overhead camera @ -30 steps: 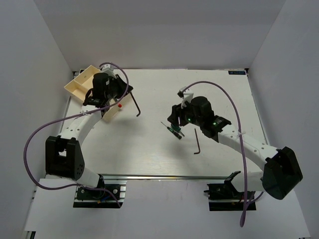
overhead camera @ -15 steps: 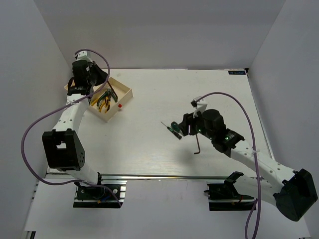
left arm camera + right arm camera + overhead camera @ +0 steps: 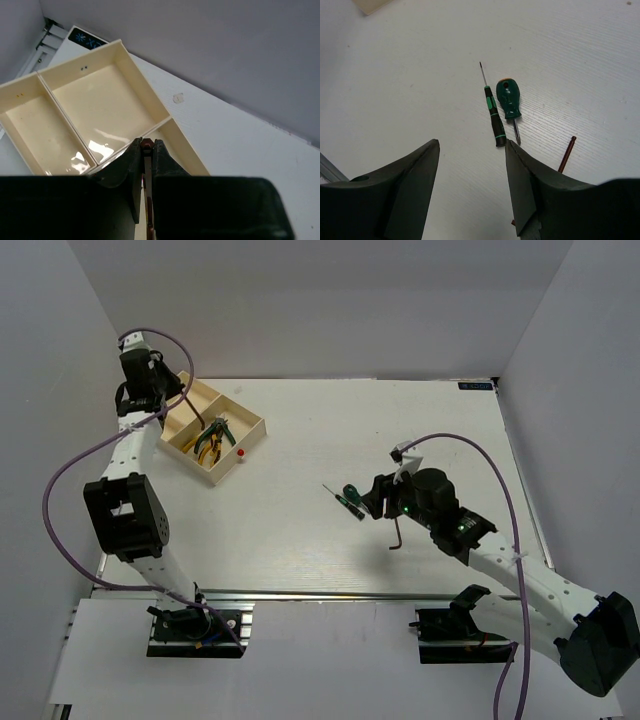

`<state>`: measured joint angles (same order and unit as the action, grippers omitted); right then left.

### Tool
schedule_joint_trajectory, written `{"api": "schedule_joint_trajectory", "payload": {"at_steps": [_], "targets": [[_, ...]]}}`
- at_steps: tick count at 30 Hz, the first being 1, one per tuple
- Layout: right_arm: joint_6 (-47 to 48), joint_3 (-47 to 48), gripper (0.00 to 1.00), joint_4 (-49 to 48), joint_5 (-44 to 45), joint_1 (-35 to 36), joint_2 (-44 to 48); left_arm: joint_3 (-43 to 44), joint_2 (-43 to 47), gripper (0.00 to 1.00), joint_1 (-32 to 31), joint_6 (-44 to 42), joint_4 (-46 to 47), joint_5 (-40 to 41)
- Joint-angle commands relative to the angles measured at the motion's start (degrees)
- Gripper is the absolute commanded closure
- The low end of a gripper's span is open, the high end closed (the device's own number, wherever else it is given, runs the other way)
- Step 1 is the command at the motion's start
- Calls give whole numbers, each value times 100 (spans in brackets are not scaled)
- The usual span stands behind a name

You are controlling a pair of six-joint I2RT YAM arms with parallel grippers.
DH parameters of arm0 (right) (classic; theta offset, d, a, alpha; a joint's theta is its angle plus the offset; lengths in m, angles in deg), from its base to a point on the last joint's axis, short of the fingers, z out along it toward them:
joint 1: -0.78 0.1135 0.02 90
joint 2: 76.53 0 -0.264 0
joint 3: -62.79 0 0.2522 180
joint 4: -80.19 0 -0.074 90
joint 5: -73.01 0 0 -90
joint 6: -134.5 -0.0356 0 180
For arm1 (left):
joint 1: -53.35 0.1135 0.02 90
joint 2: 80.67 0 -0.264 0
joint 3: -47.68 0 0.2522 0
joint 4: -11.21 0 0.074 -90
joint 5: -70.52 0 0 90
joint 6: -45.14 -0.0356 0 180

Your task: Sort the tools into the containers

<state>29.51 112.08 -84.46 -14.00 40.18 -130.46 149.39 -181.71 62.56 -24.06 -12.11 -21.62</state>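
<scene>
Black left fingers [image 3: 131, 167] are pressed together on a thin, dark reddish held hex key [image 3: 146, 146]. They pinch it above the cream tray [image 3: 145, 95], close to a dividing wall; which compartment it hangs over I cannot tell. Seen from above, the tray sits at 10 o'clock on the white bench [image 3: 300, 540]. Pliers [image 3: 210, 440] with orange and green handles lie in one of its compartments. A tiny red knob [image 3: 241, 452] rests on the bench just beside the tray's rim, at its 4 o'clock.

Right fingers [image 3: 415, 185] are spread wide with nothing between them, above the bench near its middle. At their 9 o'clock lie a thin green-and-black screwdriver [image 3: 495, 117] and a stubby green screwdriver [image 3: 509, 100], side by side, touching or nearly so. A loose hex key [image 3: 567, 155] lies at 4 o'clock of the pair, just beside one finger.
</scene>
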Motion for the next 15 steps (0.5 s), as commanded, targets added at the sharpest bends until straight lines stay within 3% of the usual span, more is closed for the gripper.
{"api": "schedule_joint_trajectory", "payload": {"at_steps": [1, 8, 15], "targets": [[-66, -98, 39, -167, 0, 24, -12, 329, 5, 100, 63, 21, 410, 317], [-75, -283, 39, -211, 62, -11, 93, 311, -364, 100, 63, 83, 1333, 678], [-14, -354, 39, -238, 53, -11, 32, 530, -724, 100, 63, -567, 2273, 847]]}}
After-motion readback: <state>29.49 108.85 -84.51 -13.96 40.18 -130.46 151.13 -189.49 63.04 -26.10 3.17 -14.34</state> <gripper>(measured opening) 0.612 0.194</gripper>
